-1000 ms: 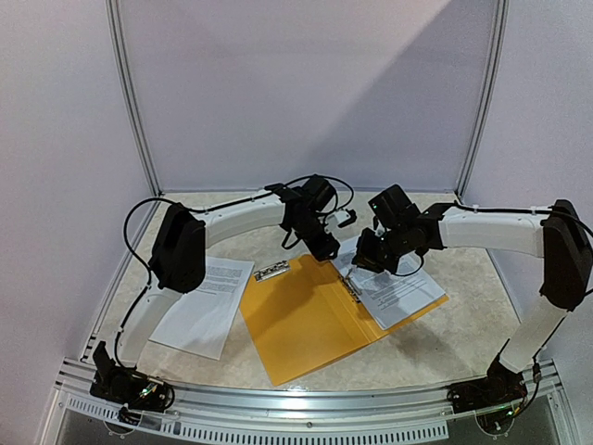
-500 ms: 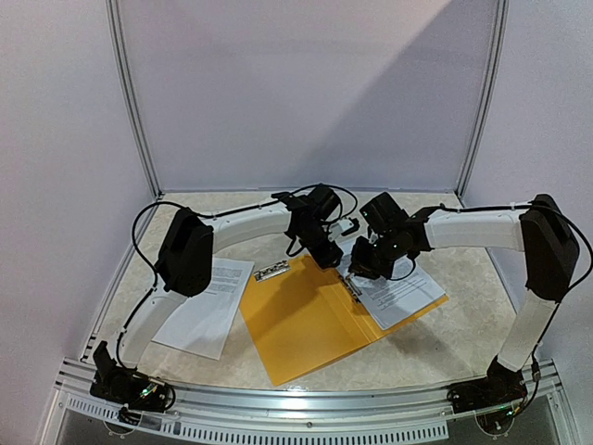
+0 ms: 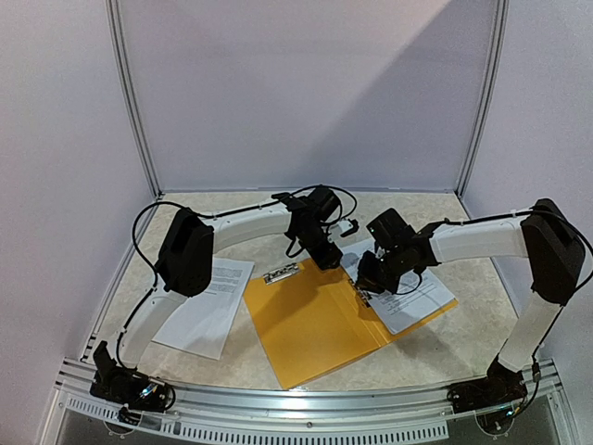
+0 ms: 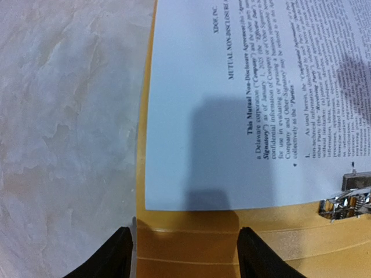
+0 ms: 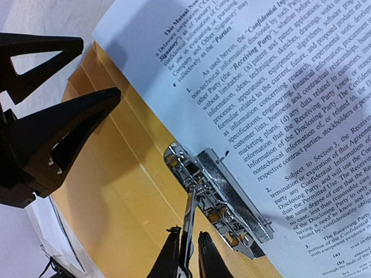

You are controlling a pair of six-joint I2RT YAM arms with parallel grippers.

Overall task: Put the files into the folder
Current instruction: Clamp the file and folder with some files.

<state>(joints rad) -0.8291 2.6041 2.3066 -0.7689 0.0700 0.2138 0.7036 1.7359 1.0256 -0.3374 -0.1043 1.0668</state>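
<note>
While pinched—clip lever [image 5: 186, 223] between right hand [image 5: 184, 255] fingers.

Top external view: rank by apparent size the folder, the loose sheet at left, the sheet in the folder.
1. folder
2. loose sheet at left
3. sheet in the folder, though the right gripper partly hides it, so its rank below the loose sheet is unsure.

- The folder [image 3: 320, 320] has slid a little to the right and nearer on the table, and the sheet [image 3: 408, 295] lying in its right half went with it.
- My right gripper [image 3: 367, 281] has moved right and nearer with the folder, its fingers pinching the clip lever [image 5: 188, 223].
- My right forearm now slopes down toward the clip.
</note>
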